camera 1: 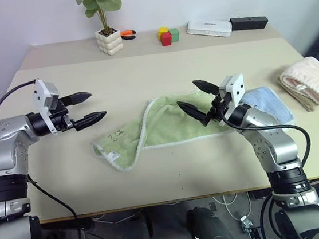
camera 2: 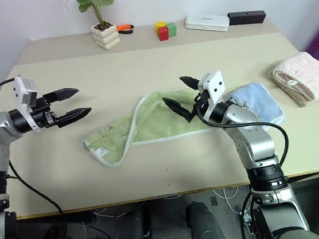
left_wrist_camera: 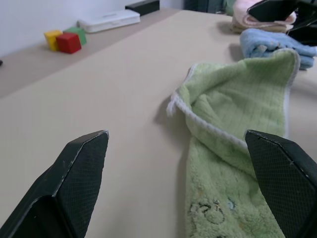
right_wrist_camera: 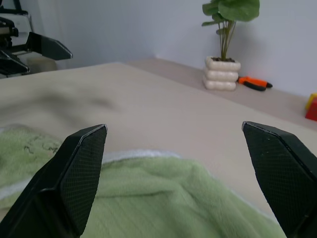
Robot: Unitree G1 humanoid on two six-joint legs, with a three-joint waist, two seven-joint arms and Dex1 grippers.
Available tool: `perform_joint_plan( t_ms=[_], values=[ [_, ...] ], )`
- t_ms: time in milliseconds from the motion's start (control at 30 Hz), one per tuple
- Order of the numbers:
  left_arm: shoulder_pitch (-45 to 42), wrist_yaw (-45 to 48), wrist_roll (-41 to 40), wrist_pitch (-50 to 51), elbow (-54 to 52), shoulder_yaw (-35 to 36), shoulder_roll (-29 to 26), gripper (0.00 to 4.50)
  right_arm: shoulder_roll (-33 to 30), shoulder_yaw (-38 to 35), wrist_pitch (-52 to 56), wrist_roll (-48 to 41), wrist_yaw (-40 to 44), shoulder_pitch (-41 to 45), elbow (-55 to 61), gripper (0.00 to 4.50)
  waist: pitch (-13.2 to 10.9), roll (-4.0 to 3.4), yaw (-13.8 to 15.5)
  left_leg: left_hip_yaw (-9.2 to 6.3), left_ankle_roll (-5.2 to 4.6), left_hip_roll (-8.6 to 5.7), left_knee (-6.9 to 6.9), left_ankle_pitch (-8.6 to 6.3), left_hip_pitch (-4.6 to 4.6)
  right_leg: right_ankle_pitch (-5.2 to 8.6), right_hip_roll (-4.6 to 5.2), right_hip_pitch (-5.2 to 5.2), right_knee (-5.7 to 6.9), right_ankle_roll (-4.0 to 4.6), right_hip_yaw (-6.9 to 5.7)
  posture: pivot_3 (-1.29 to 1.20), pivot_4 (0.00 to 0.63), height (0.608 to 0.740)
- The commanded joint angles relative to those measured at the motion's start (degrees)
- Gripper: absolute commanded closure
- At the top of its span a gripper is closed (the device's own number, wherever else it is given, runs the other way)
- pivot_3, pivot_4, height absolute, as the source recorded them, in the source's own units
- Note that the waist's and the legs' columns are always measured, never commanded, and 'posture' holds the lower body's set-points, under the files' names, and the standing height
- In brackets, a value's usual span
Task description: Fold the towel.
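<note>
The light green towel (camera 1: 160, 128) with white edging lies crumpled and partly doubled over on the middle of the beige table (camera 1: 142, 69), a small dark embroidered mark (camera 1: 115, 136) near its left corner. My left gripper (camera 1: 92, 107) hovers open above the table, left of the towel and apart from it, holding nothing. My right gripper (camera 1: 197, 96) stands open well above the towel's right part, its fingers empty. In the left wrist view the towel (left_wrist_camera: 233, 148) spreads between the fingertips (left_wrist_camera: 81, 163); in the right wrist view the towel (right_wrist_camera: 163, 198) lies below the open fingers (right_wrist_camera: 84, 163).
A light blue folded cloth (camera 1: 270, 104) lies right behind my right gripper. A pink-cream folded towel (camera 1: 312, 86) sits at the table's right edge. Along the far edge stand a potted plant (camera 1: 108, 39), orange-handled pliers (camera 1: 128, 34), coloured blocks (camera 1: 168, 35), a white box (camera 1: 209, 28) and a black box (camera 1: 249, 23).
</note>
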State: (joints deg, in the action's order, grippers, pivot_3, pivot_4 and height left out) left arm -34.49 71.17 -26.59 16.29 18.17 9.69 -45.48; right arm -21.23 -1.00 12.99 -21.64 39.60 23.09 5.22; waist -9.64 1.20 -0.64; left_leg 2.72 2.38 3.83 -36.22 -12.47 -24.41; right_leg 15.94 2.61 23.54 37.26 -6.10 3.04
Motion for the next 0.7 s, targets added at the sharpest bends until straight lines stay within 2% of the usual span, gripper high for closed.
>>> perform_joint_plan(
  t_ms=[33, 233, 433, 700],
  values=[
    [-2.0, 1.2, 0.6, -1.5, 1.0, -0.5, 0.1, 0.00, 0.2, -0.6, -1.0, -0.1, -0.5, 0.7, 2.2, 0.05, 0.0, 0.00, 0.0, 0.00, 0.00, 0.00, 0.00, 0.00, 0.00, 0.00, 0.01, 0.00, 0.00, 0.00, 0.00, 0.00, 0.150, 0.740],
    [-1.2, 1.9, 1.6, -2.7, -0.1, -2.3, 2.3, 0.00, -2.1, -1.7, -1.4, 0.2, 0.4, 0.7, 1.7, 0.05, 0.0, 0.00, -0.1, 0.00, 0.00, 0.00, 0.00, 0.00, 0.00, 0.00, -0.01, 0.00, 0.01, -0.01, 0.00, 0.00, 0.150, 0.740],
    [1.2, 5.0, 0.4, -2.0, -3.6, -2.8, 1.6, 0.00, -4.5, -1.6, -2.9, 1.5, 2.2, 1.9, -0.6, 0.05, 0.0, 0.00, -0.4, -0.01, 0.00, 0.01, 0.03, 0.00, 0.01, 0.00, -0.03, 0.02, 0.02, -0.01, 0.01, 0.00, 0.150, 0.740],
    [8.8, 11.3, 2.3, -6.5, -8.9, -5.8, -0.8, 0.00, -12.9, -1.9, -2.4, 2.6, 9.0, 1.4, -2.9, 0.05, 0.0, 0.00, -0.1, 0.00, 0.00, 0.01, 0.01, 0.00, 0.01, 0.02, 0.01, 0.01, 0.00, 0.04, 0.01, 0.00, 0.150, 0.740]
  ],
)
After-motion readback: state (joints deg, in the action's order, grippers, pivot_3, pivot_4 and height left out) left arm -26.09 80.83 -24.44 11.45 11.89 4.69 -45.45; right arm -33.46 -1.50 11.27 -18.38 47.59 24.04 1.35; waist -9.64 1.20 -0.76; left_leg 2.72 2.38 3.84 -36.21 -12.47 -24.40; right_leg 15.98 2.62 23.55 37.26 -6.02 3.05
